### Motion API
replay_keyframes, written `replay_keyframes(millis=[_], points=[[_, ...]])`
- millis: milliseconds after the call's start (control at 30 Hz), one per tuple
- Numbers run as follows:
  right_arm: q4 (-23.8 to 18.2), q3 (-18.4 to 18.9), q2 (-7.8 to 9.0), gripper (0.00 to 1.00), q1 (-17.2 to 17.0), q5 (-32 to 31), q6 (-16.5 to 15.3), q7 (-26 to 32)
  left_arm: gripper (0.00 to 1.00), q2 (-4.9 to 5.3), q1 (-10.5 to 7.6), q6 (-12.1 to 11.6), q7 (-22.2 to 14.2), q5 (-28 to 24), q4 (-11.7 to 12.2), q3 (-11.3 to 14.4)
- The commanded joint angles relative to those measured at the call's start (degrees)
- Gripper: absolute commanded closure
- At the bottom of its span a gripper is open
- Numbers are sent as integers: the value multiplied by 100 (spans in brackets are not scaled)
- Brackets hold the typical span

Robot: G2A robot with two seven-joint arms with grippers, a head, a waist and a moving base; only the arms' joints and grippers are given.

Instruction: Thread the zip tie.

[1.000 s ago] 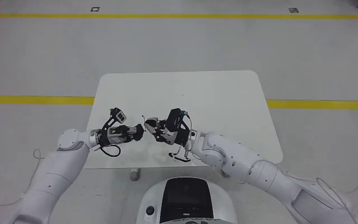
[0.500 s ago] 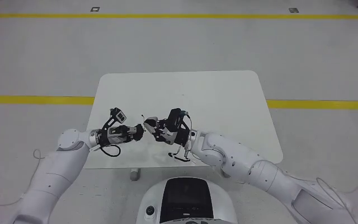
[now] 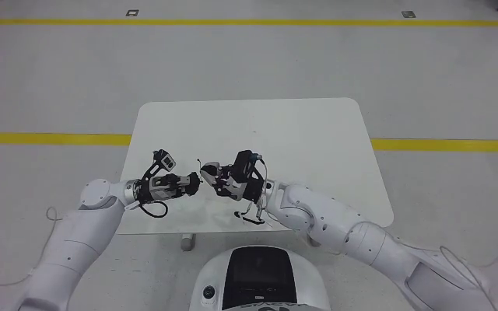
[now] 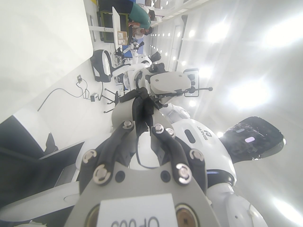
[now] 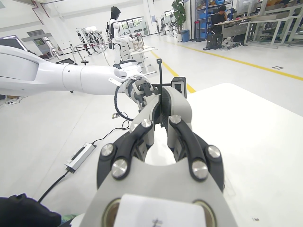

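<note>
A thin black zip tie [image 5: 161, 81] stands upright between my right gripper's [image 5: 161, 100] shut fingers, its square head [image 5: 159, 60] at the top. The short black bar behind the upright strap is the camera bracket of my left gripper [image 5: 148, 89], which faces the right one tip to tip. In the left wrist view my left gripper [image 4: 142, 100] is shut on something dark, with the strap itself hard to make out. In the top view both grippers, left [image 3: 193, 182] and right [image 3: 210, 176], meet above the table's near left part, the tie [image 3: 201, 166] poking up between them.
The white table [image 3: 311, 140] has rounded corners and bare room to the far side and right. Its near edge runs just under the two wrists. On the floor beside it lie a grey power brick [image 5: 79, 157] and a cable.
</note>
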Motion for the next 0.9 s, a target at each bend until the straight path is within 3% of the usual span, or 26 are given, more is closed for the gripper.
replay_keyframes(millis=[0, 867], points=[[5, -8, 3, 100, 6, 1, 0, -6, 100, 0, 0, 0, 0, 0, 0, 0], [126, -74, 16, 100, 33, 64, 0, -29, 100, 0, 0, 0, 0, 0, 0, 0]])
